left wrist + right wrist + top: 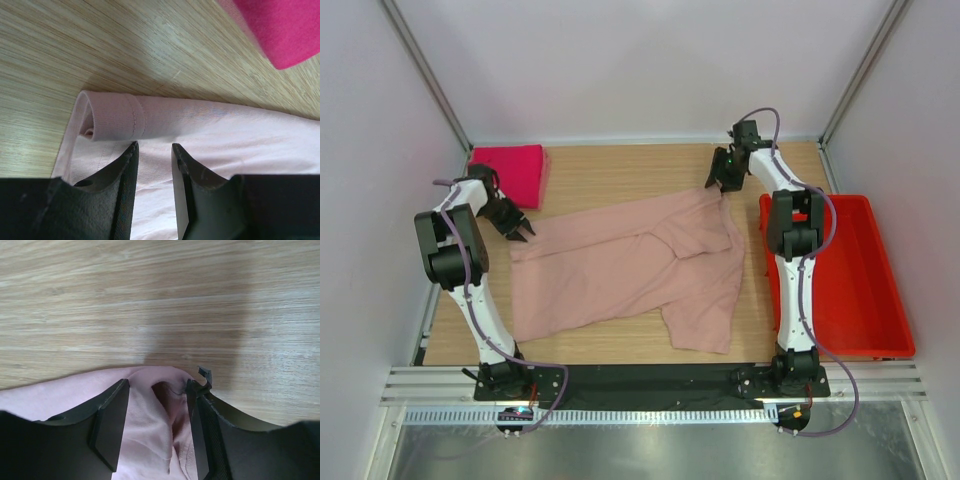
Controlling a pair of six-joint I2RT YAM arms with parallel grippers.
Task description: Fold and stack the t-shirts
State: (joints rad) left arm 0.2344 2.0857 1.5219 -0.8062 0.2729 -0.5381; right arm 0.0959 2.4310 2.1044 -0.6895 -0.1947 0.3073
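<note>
Left gripper (154,146): narrowly parted, nothing pinched, poised over rolled hem at left edge of pale shirt (620,265). Right gripper (157,385): well apart, straddling bunched fold at far right corner, no grip.

Pale shirt: spread crumpled mid-worktop (620,165). Magenta shirt (510,170): folded, far left corner. Bin (865,300): right.

Step, likely: straightening before first fold. Next: pinch both edges, lift together, lay over evenly.

Contact of left tips with cloth: cannot tell. Print: not visible. Near right sleeve: partly doubled under.
</note>
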